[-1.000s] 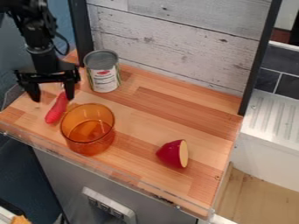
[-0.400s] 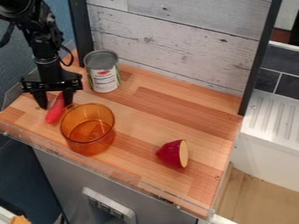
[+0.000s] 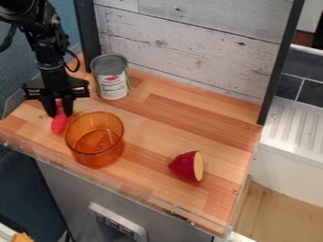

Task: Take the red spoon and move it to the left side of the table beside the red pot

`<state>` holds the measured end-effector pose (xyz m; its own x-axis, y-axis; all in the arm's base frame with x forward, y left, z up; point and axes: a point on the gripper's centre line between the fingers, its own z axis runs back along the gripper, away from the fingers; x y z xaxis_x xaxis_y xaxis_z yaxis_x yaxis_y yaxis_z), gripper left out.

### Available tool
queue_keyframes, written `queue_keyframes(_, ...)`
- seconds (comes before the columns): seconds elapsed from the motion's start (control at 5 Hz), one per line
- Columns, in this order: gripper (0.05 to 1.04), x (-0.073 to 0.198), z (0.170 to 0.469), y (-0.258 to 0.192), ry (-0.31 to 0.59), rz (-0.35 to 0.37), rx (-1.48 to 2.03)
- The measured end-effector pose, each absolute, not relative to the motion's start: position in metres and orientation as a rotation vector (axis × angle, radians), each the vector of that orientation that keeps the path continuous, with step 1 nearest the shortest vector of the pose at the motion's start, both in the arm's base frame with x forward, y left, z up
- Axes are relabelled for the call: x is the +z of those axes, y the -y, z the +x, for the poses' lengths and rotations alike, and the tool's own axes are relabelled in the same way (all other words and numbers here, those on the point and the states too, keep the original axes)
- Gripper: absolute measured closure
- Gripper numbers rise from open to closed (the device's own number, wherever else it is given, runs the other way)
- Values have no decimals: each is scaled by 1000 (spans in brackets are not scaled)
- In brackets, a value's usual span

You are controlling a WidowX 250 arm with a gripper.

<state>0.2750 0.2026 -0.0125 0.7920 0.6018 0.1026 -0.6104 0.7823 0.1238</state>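
At the upper left of the camera view the black gripper (image 3: 60, 113) hangs low over the wooden table (image 3: 164, 118), its fingers closed in on both sides of a red spoon (image 3: 58, 124). One end of the spoon points toward the table's front edge; its upper part is hidden between the fingers. Just right of the spoon stands an orange see-through pot (image 3: 95, 140), open at the top.
Behind the pot a metal can (image 3: 112, 78) stands near the back wall. A dark red object with a pale cut face (image 3: 187, 166) lies at the right front. A low clear rim (image 3: 114, 180) runs along the front edge.
The gripper has come down, and its fingers have drawn together on the spoon. The spoon has turned a little. Pot, can and dark red object have stayed put.
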Motion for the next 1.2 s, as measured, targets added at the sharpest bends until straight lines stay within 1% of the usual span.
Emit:
queue_keyframes(0.2, 756, -7, 270, -204, -1, 151, 641)
queue_keyframes(0.4, 756, 2, 266, -215, -24, 122, 702)
queue_keyframes(0.6, 756, 20, 258, -219, -32, 98, 734)
queue_keyframes(0.8, 756, 48, 248, -207, 2, 73, 733)
queue_keyframes(1.0, 756, 69, 229, -182, 22, 24, 708)
queue_keyframes(1.2, 756, 85, 213, -149, 24, -9, 666)
